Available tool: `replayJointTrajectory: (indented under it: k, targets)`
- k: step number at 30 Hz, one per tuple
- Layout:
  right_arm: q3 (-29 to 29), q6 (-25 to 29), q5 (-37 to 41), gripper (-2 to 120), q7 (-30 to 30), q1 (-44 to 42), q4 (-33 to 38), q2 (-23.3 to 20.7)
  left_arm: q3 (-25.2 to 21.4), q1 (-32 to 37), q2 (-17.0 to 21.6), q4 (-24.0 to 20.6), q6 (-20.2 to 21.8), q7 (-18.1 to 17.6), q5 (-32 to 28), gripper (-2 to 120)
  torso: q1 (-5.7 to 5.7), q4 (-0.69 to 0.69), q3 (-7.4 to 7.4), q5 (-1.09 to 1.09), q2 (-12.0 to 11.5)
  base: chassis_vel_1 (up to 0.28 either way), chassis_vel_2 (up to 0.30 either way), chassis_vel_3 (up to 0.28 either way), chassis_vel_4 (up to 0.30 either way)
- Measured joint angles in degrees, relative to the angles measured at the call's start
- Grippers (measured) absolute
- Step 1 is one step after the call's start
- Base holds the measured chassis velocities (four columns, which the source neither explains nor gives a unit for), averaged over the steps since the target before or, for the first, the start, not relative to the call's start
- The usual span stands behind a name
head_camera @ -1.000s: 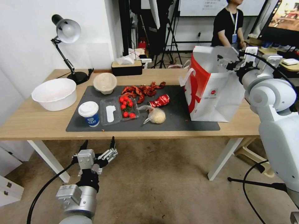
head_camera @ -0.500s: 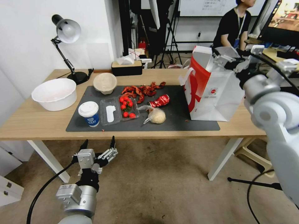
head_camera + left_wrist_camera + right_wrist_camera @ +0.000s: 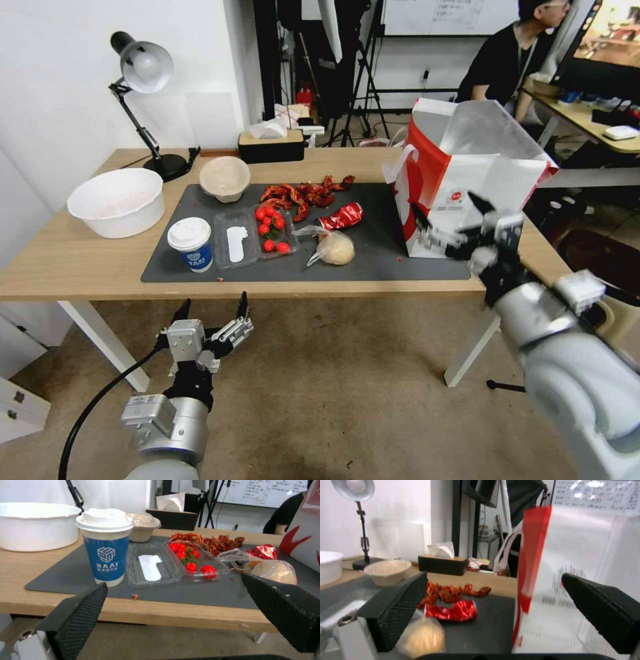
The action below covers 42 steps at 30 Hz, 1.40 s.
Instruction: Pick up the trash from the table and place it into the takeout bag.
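Our right hand (image 3: 448,231), which a second earlier had been up at the mouth of the large white paper takeout bag with red sides (image 3: 460,190), had dropped to the bag's near face, fingers apart and empty. We judged one drop finished, with the crumpled red can (image 3: 341,217), the clear bag with a beige lump (image 3: 335,248) and the blue-and-white paper cup (image 3: 191,244) left on the light-wood desk (image 3: 67,260). Our left hand (image 3: 210,312) hung open in front of the desk's near edge.

Takeout bag (image 3: 467,200) before right pincer (image 3: 448,227)
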Motion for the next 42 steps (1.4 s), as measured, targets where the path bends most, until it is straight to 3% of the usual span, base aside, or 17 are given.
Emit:
replayJointTrajectory:
  k: [1, 5, 13, 30, 42]
  targets:
    - [0.0, 0.0, 0.0, 100, 0.0, 0.0, 0.0, 0.0, 0.0, 0.0, 0.0, 0.0, 0.0, 0.0, 0.0, 100, 0.00, 0.00, 0.00, 0.00, 0.0, 0.000, 0.000, 0.000, 0.000]
    - [-2.0, 14.4, -7.6, 100, -0.3, -6.0, -7.7, 4.4, 0.0, 0.1, 0.2, 0.3, -0.3, 0.1, 0.0, 100, 0.01, 0.01, 0.01, 0.03, 0.0, 0.000, 0.000, 0.000, 0.000]
    - [-2.8, 23.6, -10.9, 100, -1.3, -12.4, -13.2, 10.7, 0.1, 0.7, 0.2, 0.5, -1.1, 0.2, 0.0, 100, 0.01, 0.00, 0.01, 0.02, 0.0, 0.000, 0.000, 0.000, 0.000]
    - [-3.3, 22.3, -10.2, 100, -2.1, -11.9, -13.6, 10.7, 0.5, 0.5, 0.1, 1.4, -1.6, 0.2, 0.1, 100, 0.01, 0.00, 0.01, 0.02, 0.0, 0.000, 0.000, 0.000, 0.000]
    - [-7.1, 16.2, -9.3, 100, -2.0, -5.3, -13.8, 8.1, 0.7, 0.4, 0.0, 1.6, -1.8, 0.3, 0.3, 100, 0.01, 0.00, 0.02, 0.03, 0.0, 0.000, 0.000, 0.000, 0.000]
